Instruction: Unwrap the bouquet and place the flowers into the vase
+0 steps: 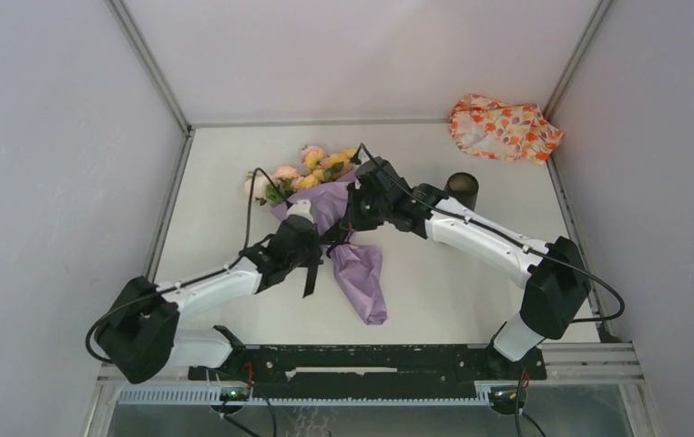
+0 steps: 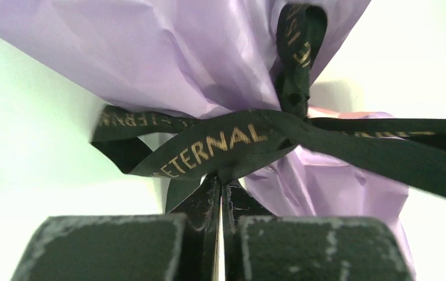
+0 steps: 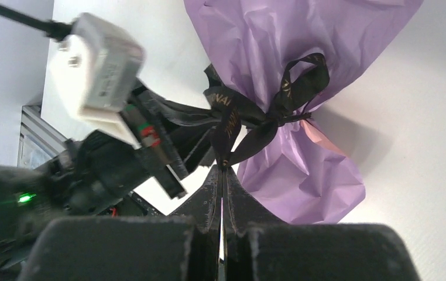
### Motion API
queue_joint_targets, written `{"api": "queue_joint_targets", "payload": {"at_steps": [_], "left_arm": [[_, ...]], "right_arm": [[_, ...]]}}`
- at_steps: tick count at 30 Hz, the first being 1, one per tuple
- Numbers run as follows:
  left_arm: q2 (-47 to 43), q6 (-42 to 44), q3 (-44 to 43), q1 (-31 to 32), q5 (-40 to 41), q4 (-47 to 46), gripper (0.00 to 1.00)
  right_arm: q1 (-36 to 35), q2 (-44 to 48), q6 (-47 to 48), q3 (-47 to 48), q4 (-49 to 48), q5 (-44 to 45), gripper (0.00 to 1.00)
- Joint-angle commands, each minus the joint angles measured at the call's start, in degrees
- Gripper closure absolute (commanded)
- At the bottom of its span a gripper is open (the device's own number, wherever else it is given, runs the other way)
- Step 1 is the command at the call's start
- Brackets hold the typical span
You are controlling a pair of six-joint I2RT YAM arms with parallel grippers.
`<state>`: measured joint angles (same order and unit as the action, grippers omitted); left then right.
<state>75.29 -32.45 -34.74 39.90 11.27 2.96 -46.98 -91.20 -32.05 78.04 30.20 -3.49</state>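
The bench (image 1: pixel 434 300) is noted with the bouquet (image 1: pixel 362 273) laid mid-bench, blooms toward the far-left corner, lilac tail toward the near edge. At its waist the left gripper (image 2: pixel 220 186) is closed on the black ribbon (image 2: pixel 232 137). Opposite, the right gripper (image 3: pixel 222 175) is clamped on a ribbon tail. The vase (image 1: pixel 462 189) is stood upright toward the right edge, behind the right arm.
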Motion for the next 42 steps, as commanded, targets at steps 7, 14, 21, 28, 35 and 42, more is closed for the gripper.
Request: {"api": "queue_joint_targets", "payload": {"at_steps": [7, 14, 21, 28, 35, 42], "left_arm": [[-12.91, 1.96, -3.49, 0.09, 10.04, 9.20, 1.00], [-17.48, 2.80, -6.17, -1.46, 13.02, 14.54, 1.00], [-21.47, 2.53, -6.10, -10.52, 11.08, 18.18, 1.00], [-26.83, -1.77, -8.69, -19.56, 12.96, 23.48, 1.00], [-28.04, -4.79, -13.89, -22.85, 17.25, 27.11, 1.00], [-28.77, -4.30, -16.08, -26.60, 20.15, 30.36, 1.00]], "right_arm": [[1.54, 3.55, 0.57, -0.78, -2.00, 1.02, 1.00], [3.76, 3.86, 1.33, -0.83, -0.56, 1.49, 1.00], [7.56, 7.00, 2.48, -2.71, 0.57, 2.53, 1.00], [12.47, 13.00, 3.44, -6.36, 2.11, 3.49, 1.00], [17.41, 20.84, 4.73, -8.55, 5.73, 8.20, 1.00], [21.93, 28.64, 5.59, -10.65, 7.95, 7.58, 1.00]]}}
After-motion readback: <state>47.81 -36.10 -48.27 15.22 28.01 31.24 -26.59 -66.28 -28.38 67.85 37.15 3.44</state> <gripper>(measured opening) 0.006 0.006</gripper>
